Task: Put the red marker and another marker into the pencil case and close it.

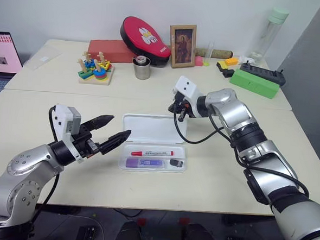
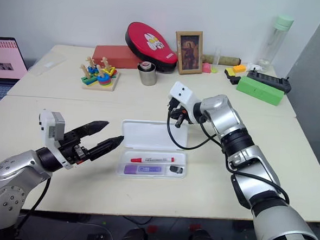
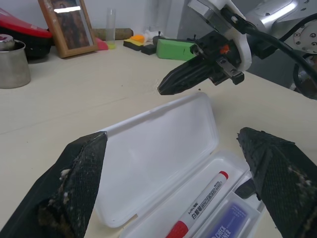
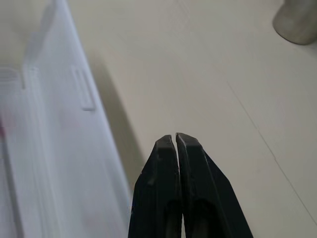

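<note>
On the cream table point(image 1: 211, 172), the case point(image 1: 153, 157) lies with its lid point(image 1: 153, 129) open toward the far edge, the right gripper point(image 1: 175, 109), fingers together, just behind that lid; the left gripper point(image 1: 111, 134) stands spread.

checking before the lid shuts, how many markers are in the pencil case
2, both in the open pencil case: the red marker lies in the compartment nearer the lid, the purple marker in the front one. A small black piece beside it is no marker.
</note>
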Robot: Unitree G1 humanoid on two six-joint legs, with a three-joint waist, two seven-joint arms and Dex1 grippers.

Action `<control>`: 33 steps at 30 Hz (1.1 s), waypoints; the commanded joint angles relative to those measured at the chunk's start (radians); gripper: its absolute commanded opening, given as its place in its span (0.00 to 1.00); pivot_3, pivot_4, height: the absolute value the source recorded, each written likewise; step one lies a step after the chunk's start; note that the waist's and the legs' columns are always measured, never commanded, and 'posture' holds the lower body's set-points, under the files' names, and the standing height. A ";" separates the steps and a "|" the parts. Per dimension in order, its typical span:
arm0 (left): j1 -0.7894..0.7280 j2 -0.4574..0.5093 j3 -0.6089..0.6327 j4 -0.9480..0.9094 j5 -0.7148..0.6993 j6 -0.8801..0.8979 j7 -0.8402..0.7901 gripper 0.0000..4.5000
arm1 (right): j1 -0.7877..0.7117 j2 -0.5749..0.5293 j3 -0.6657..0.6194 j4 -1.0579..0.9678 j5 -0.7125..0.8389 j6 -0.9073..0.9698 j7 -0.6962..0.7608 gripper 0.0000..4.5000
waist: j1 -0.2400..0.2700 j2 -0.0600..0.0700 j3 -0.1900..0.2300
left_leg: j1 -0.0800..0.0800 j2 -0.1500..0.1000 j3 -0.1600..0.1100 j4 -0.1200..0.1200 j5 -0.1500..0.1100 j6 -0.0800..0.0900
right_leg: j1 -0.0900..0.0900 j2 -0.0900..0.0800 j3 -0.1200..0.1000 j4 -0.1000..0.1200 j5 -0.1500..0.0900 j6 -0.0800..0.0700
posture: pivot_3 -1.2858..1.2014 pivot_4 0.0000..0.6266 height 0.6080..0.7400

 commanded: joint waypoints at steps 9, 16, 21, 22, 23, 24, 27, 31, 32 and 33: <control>-0.004 0.062 0.050 -0.032 -0.046 0.010 -0.035 1.00 | 0.115 -0.089 0.043 -0.369 0.034 0.088 0.178 0.02 | 0.000 0.000 0.000 | 0.000 0.000 0.000 0.000 0.000 0.000 | 0.000 0.000 0.000 0.000 0.000 0.000 | 0.52 0.24 1.00; 0.031 0.105 0.061 -0.049 -0.085 0.050 -0.073 1.00 | 0.200 -0.123 0.072 -0.546 0.074 0.070 0.249 0.02 | 0.000 -0.001 0.000 | 0.000 0.000 0.000 0.000 0.000 0.000 | 0.000 0.000 0.000 0.000 0.000 0.000 | 0.52 0.24 1.00; 0.067 0.141 0.071 -0.057 -0.097 0.071 -0.106 1.00 | 0.271 -0.147 0.124 -0.641 0.046 0.060 0.238 0.02 | 0.000 0.000 0.000 | 0.000 0.000 0.000 0.000 0.000 0.000 | 0.000 0.000 0.000 0.000 0.000 0.000 | 0.52 0.24 1.00; 0.068 0.144 0.072 -0.056 -0.098 0.071 -0.107 1.00 | 0.282 -0.152 0.135 -0.653 0.039 0.051 0.235 0.02 | 0.001 -0.001 0.000 | 0.000 0.000 0.000 0.000 0.000 0.000 | 0.000 0.000 0.000 0.000 0.000 0.000 | 0.52 0.24 1.00; 0.068 0.147 0.072 -0.054 -0.098 0.070 -0.108 1.00 | 0.294 -0.157 0.149 -0.663 0.027 0.043 0.231 0.02 | 0.002 0.000 0.000 | 0.001 0.000 0.000 0.000 0.000 0.000 | 0.000 0.000 0.000 0.000 0.000 0.000 | 0.52 0.24 1.00; 0.068 0.150 0.072 -0.053 -0.100 0.072 -0.112 1.00 | 0.306 -0.159 0.161 -0.671 0.017 0.038 0.224 0.02 | 0.002 -0.001 0.000 | 0.001 0.000 0.000 0.000 0.000 0.000 | 0.000 0.000 0.000 0.000 0.000 0.000 | 0.52 0.24 1.00; 0.068 0.159 0.068 -0.053 -0.105 0.083 -0.127 1.00 | 0.336 -0.162 0.203 -0.673 -0.018 0.046 0.201 0.02 | 0.002 0.000 0.000 | 0.001 0.000 0.000 0.001 0.000 0.000 | 0.000 0.000 0.000 -0.001 0.000 0.000 | 0.52 0.24 1.00; 0.096 0.192 0.062 -0.062 -0.105 0.108 -0.166 1.00 | 0.362 -0.153 0.244 -0.612 -0.078 0.025 0.148 0.02 | 0.001 0.000 0.000 | 0.001 0.000 0.000 0.001 0.000 0.000 | -0.002 0.000 0.000 -0.001 0.000 0.000 | 0.52 0.24 1.00; 0.104 0.199 0.061 -0.066 -0.104 0.112 -0.174 1.00 | 0.366 -0.153 0.250 -0.603 -0.087 0.019 0.142 0.02 | 0.001 0.000 0.000 | 0.001 0.000 0.000 0.001 0.000 0.000 | -0.002 0.000 0.000 -0.001 0.000 0.000 | 0.52 0.24 1.00; 0.113 0.205 0.060 -0.068 -0.100 0.113 -0.181 1.00 | 0.370 -0.149 0.255 -0.590 -0.093 0.024 0.132 0.02 | 0.001 0.000 0.000 | 0.001 0.000 0.000 0.001 0.000 0.000 | -0.002 0.000 0.000 -0.001 0.000 0.000 | 0.52 0.24 1.00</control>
